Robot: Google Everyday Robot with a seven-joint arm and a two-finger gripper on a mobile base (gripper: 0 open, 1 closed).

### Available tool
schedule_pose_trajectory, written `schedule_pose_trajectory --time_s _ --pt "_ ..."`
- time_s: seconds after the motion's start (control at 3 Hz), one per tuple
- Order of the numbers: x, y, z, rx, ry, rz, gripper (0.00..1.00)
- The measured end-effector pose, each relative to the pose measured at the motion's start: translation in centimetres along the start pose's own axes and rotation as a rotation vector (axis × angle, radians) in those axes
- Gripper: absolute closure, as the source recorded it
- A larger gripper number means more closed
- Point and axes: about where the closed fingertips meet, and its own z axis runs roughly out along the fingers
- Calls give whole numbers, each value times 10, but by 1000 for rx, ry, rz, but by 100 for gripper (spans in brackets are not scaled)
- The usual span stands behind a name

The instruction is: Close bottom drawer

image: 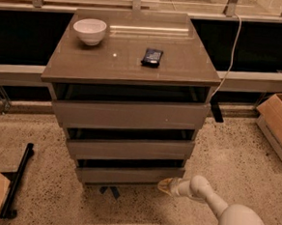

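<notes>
Bottom drawer (129, 174): front faces room, long axis runs left-right, dark gap above. Gripper (167, 186) at its lower right corner; nearly closed.

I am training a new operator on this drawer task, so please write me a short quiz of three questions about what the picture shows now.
1. True or false: the claw is low down, near the lower right corner of the bottom drawer front.
2. What stands on top of the cabinet, at its back left? A) a white bowl B) a glass bottle C) a red mug
3. Fill in: the cabinet has ___ drawers, one above the other.

Key: 1 true; 2 A; 3 three.
</notes>
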Motion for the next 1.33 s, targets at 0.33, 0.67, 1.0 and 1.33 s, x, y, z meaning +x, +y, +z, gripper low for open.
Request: schedule_pose_trajectory --time_s 0.33,0.67,1.0,1.33 --pt "-1 2 2 -4 -2 0 76" --pt "-2 4 5 -7 -4 1 52" --pt "-3 6 7 -11 -6 1 29" --pt "-4 8 9 -14 -8 1 6"
